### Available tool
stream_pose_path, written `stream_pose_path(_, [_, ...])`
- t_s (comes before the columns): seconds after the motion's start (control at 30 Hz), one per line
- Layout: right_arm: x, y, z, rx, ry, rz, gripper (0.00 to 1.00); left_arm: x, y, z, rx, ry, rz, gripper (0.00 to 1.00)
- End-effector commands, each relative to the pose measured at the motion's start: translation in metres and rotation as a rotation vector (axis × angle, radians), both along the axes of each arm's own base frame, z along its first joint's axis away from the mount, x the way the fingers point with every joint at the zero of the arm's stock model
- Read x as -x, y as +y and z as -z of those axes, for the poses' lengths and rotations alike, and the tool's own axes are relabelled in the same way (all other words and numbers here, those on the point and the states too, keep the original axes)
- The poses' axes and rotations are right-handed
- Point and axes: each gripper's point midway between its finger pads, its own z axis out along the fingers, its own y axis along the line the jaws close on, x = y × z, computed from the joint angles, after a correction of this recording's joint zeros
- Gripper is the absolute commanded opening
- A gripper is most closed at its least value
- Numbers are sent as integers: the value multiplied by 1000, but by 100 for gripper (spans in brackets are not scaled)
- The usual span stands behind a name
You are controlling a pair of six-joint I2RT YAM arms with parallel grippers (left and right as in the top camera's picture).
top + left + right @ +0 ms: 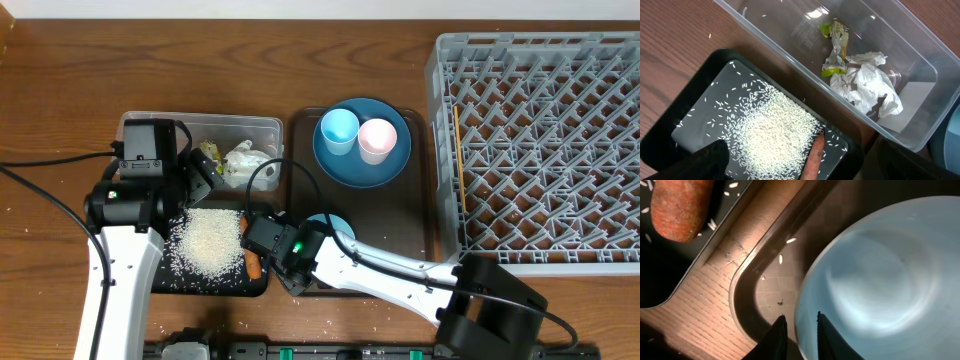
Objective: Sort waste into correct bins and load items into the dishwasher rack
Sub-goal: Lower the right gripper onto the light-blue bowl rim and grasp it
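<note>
My right gripper (799, 322) is part open around the rim of the pale blue bowl (875, 270), one finger inside and one outside. The bowl (330, 224) sits at the front left of the brown serving tray. My left gripper (203, 172) is open and empty above the black tray (685, 107). That tray holds a heap of white rice (775, 132) and the orange carrot (812, 160) at its right edge. The clear tub (920, 75) holds the green-yellow wrapper (836, 47) and crumpled white paper (870, 87). The dark blue plate (362, 170) carries the light blue cup (338, 131) and pink cup (377, 140).
The grey dishwasher rack (545, 150) fills the right side, with wooden chopsticks (459, 160) lying along its left edge. The brown serving tray (415, 220) lies between the bins and the rack. A few rice grains (165, 325) lie loose on the table in front.
</note>
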Motion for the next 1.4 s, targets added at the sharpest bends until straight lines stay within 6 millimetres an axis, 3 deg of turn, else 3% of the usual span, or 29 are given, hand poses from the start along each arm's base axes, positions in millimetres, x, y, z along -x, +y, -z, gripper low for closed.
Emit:
stream_pose_path(0.0, [0,-3,2,19,-21,5,19,-2,3,-4,-7,-8,-17,96])
stream_pose_path(1.03, [0,-3,9,14,-23,5,22,-2,2,-4,0,-8,-14,96])
stream_pose_path(1.37, [1,-3,9,12,-16,4,11,-2,2,-4,-1,-8,-14,96])
